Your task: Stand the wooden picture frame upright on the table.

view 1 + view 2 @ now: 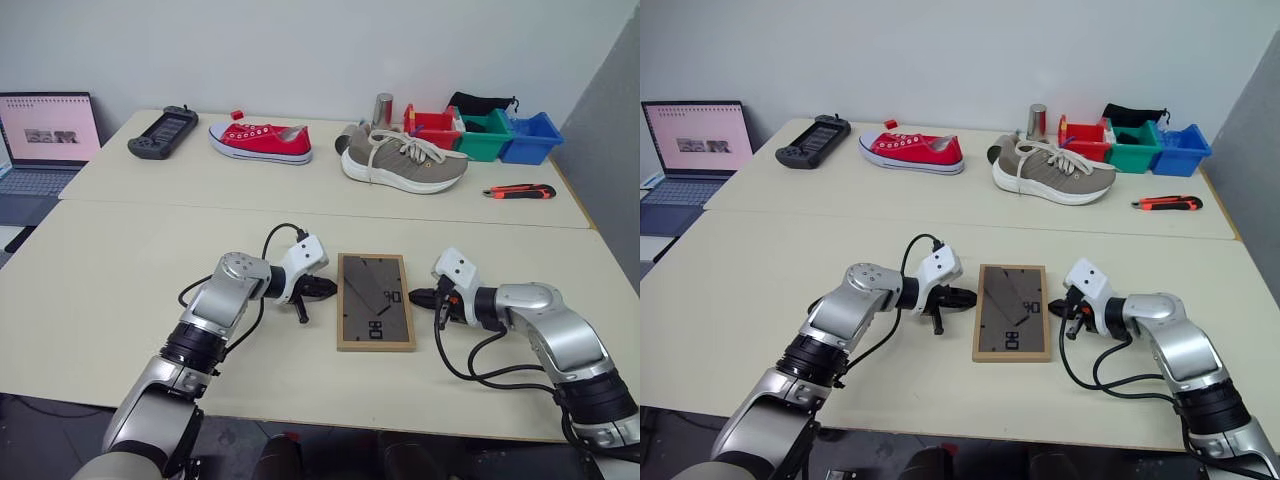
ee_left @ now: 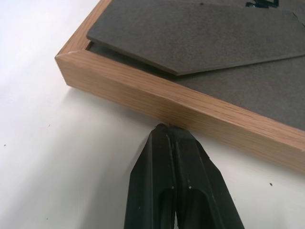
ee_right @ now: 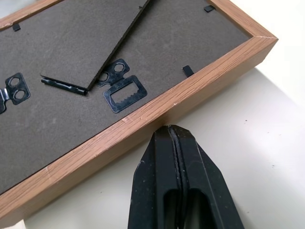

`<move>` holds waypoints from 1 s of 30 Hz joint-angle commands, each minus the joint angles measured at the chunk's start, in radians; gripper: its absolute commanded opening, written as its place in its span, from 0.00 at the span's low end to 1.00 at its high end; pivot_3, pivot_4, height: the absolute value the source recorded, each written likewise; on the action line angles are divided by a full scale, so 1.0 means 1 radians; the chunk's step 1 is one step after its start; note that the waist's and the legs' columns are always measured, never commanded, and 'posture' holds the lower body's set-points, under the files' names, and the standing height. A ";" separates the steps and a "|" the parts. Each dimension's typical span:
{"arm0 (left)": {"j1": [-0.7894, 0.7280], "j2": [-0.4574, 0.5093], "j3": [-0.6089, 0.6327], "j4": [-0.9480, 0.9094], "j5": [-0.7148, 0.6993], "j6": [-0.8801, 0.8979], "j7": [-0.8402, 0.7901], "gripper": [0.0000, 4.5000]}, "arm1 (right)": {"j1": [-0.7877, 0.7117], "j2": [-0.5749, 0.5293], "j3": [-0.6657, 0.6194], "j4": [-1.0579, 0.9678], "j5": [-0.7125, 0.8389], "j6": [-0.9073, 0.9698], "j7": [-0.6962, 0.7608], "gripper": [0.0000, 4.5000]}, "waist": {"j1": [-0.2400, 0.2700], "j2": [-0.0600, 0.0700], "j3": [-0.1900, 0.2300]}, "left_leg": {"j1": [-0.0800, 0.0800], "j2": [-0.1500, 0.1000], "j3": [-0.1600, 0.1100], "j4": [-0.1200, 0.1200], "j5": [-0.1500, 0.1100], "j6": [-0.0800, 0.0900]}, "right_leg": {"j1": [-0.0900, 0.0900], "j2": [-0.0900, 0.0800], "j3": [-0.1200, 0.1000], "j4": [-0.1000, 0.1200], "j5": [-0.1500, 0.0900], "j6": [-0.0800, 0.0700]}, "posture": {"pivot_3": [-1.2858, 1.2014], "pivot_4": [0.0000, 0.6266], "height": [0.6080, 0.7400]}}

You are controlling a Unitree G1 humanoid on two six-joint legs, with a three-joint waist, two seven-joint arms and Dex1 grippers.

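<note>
Red sneaker [image 1: 260, 140], grey sneaker [image 1: 404, 162], laptop [image 1: 42, 140], bins [image 1: 485, 135]

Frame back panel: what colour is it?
Dark grey, inside a light-wood frame; the back panel shows best in the right wrist view.

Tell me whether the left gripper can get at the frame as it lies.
Probably yes. The left gripper, shut, has its tip at the frame's long wooden side, nothing between. The frame lies flat, back up, on the table; the right gripper sits at the opposite side.
</note>
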 commanded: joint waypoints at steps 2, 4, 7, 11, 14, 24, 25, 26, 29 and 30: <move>0.009 0.057 -0.042 0.032 0.037 -0.053 -0.048 0.01 | 0.002 -0.026 -0.005 0.001 -0.001 -0.058 0.012 0.00 | -0.002 0.000 0.000 | 0.000 0.000 0.000 0.000 0.000 0.000 | 0.000 0.000 0.000 0.000 0.000 0.000 | 0.52 0.24 1.00; -0.002 0.084 -0.031 0.069 0.046 -0.085 -0.047 0.01 | 0.004 -0.043 -0.009 0.020 -0.011 -0.079 0.013 0.00 | -0.003 0.000 0.000 | 0.001 0.000 0.000 0.000 0.000 0.000 | 0.000 0.000 0.000 0.000 0.000 0.000 | 0.52 0.24 1.00; -0.029 0.115 -0.003 0.141 0.053 -0.137 -0.028 0.01 | 0.001 -0.074 -0.019 0.060 -0.025 -0.117 0.012 0.00 | -0.006 0.000 0.000 | 0.001 0.000 0.000 0.000 0.000 0.000 | 0.000 0.000 0.000 0.000 0.000 0.000 | 0.52 0.24 1.00; -0.068 0.131 0.044 0.231 0.046 -0.182 0.023 0.01 | -0.007 -0.103 -0.040 0.105 -0.031 -0.150 0.007 0.00 | -0.012 0.000 0.000 | 0.002 0.000 0.001 0.000 0.001 0.001 | 0.000 0.001 0.001 0.001 0.000 0.000 | 0.52 0.24 1.00; -0.076 0.123 0.092 0.254 0.014 -0.180 0.063 0.01 | -0.001 -0.123 -0.063 0.103 -0.014 -0.152 0.023 0.00 | -0.015 0.000 0.000 | 0.002 0.000 0.001 0.000 0.001 0.002 | 0.000 0.001 0.001 0.001 0.000 0.000 | 0.52 0.24 1.00; 0.090 0.201 0.231 -0.016 -0.215 0.129 -0.055 0.10 | 0.011 -0.139 -0.056 0.054 0.019 -0.157 0.074 0.00 | -0.015 0.000 0.000 | 0.001 0.000 0.001 0.000 0.001 0.002 | 0.000 0.001 0.001 0.001 0.000 0.000 | 0.52 0.24 1.00; 0.110 0.225 0.230 -0.059 -0.248 0.182 -0.098 0.12 | 0.005 -0.140 -0.051 0.060 0.017 -0.162 0.081 0.00 | -0.017 0.000 0.000 | 0.001 0.001 0.001 0.000 0.001 0.002 | 0.000 0.001 0.001 0.001 0.000 0.000 | 0.52 0.24 1.00; 0.120 0.238 0.236 -0.084 -0.273 0.215 -0.117 0.17 | -0.005 -0.140 -0.043 0.071 0.011 -0.170 0.089 0.00 | -0.018 0.000 0.000 | 0.001 0.001 0.001 0.000 0.001 0.002 | 0.000 0.001 0.001 0.001 0.000 0.000 | 0.52 0.24 1.00; 0.097 0.230 0.268 -0.081 -0.326 0.316 -0.084 0.31 | -0.026 -0.137 -0.021 0.099 -0.004 -0.187 0.108 0.00 | -0.016 -0.001 0.001 | 0.001 0.001 0.000 0.000 0.001 0.002 | 0.000 0.001 0.000 0.001 0.000 0.000 | 0.52 0.24 1.00; 0.084 0.223 0.277 -0.072 -0.337 0.357 -0.064 0.35 | -0.033 -0.134 -0.014 0.108 -0.008 -0.194 0.113 0.00 | -0.014 -0.001 0.001 | 0.001 0.001 0.000 0.000 0.001 0.002 | 0.000 0.001 0.000 0.001 0.000 0.000 | 0.52 0.24 1.00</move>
